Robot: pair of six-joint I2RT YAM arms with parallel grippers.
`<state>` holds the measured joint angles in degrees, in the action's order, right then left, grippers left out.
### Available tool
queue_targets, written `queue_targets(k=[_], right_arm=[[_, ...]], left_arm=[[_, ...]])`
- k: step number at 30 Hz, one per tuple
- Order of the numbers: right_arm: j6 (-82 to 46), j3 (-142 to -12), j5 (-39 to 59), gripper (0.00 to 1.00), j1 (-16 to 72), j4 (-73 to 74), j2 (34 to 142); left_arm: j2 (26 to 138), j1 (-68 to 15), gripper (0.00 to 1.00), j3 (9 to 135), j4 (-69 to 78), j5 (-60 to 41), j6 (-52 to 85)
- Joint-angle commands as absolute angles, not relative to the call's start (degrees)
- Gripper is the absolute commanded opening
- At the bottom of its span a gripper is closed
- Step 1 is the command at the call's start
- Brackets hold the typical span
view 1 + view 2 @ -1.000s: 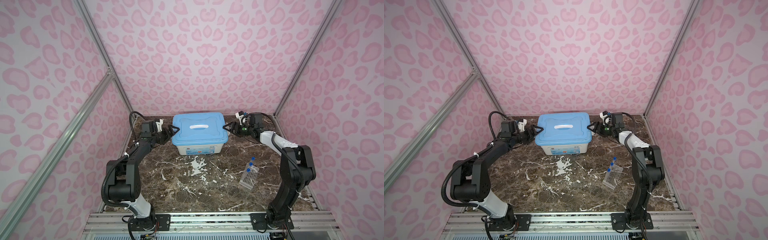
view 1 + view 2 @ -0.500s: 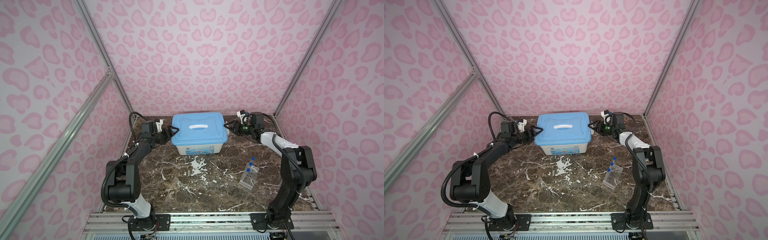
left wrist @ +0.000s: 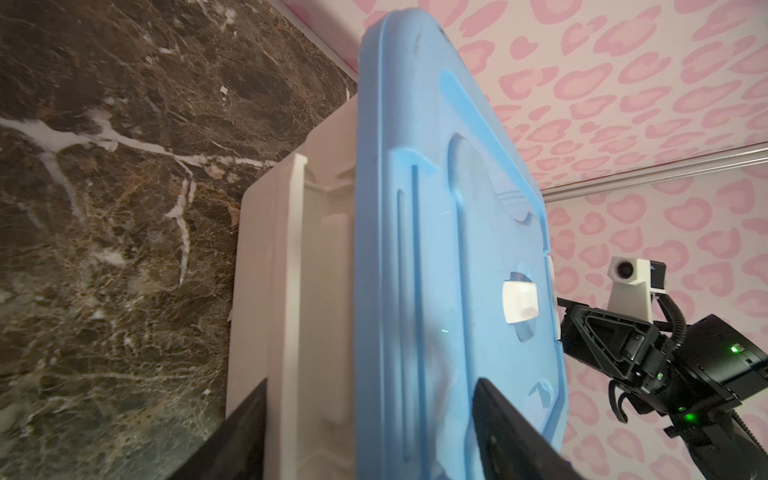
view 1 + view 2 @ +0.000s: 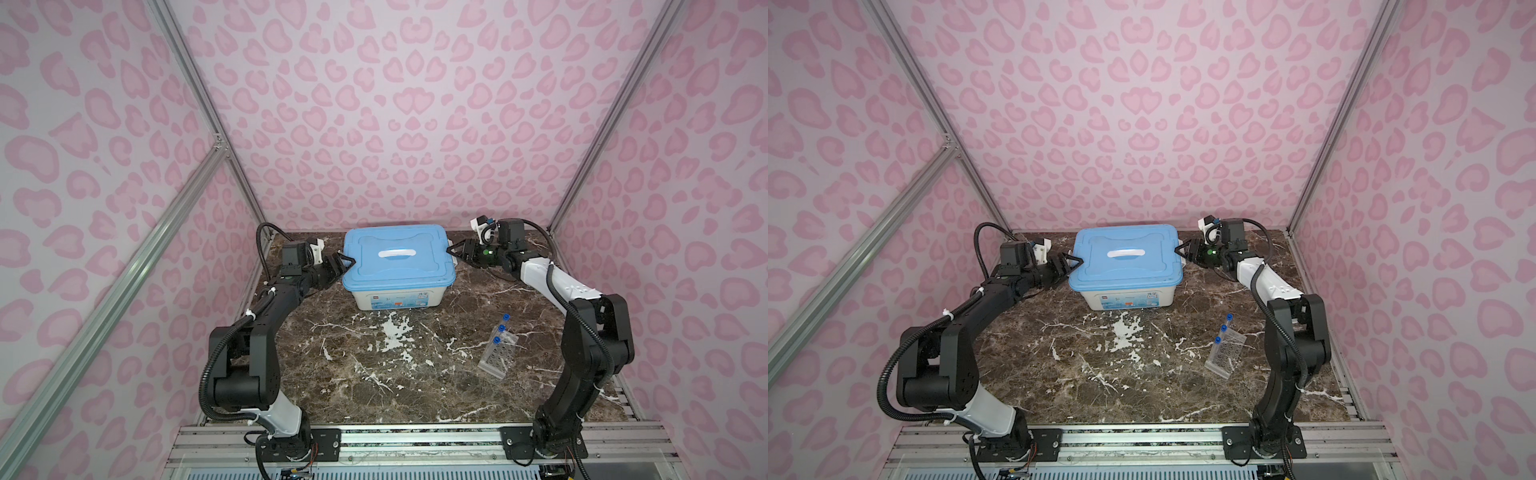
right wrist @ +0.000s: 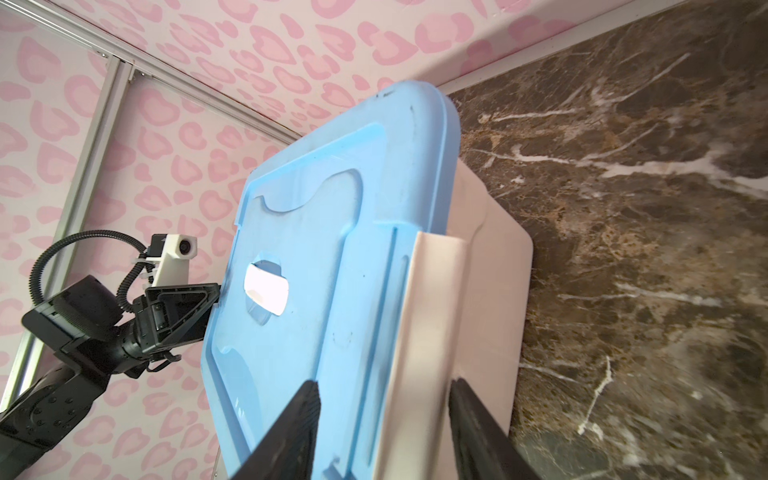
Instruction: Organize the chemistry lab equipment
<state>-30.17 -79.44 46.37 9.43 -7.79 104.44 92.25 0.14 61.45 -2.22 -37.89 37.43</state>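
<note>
Left tool [image 4: 347,261]: jaws spread astride the lid's [image 4: 397,259] end and latch [image 3: 286,270]; cannot tell whether they pinch.
Right tool [image 4: 451,251]: likewise at the opposite end.
Box [image 4: 390,301]: back middle of the worktop [image 4: 374,374], lid on.
Rack [image 4: 498,353]: near the right edge, holding three tubes [image 4: 500,328].
Risk: uneven pulls may tilt or drag the box; a jaw slipping off a latch would leave the lid clamped.

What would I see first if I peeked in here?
A big white box with a blue lid sits at the back of the marble table, and the left gripper and right gripper reach to its two sides. Nearer the front, on the right, is a clear rack with three blue-capped tubes.
</note>
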Motion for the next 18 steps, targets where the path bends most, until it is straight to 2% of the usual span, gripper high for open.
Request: queue_targets(k=[1,18], right_arm=[[-27.2,-80.7,44.2,0.51,10.1,-11.4,104.5],[-19.9,-89.1,35.7,0.44,13.7,-23.6,106.6]], left_arm=[[91.1,-0.3,0.69,62.7,-2.6,-38.1,36.1],[91.3,-3.2,0.5,66.1,-6.8,-34.3,33.9]])
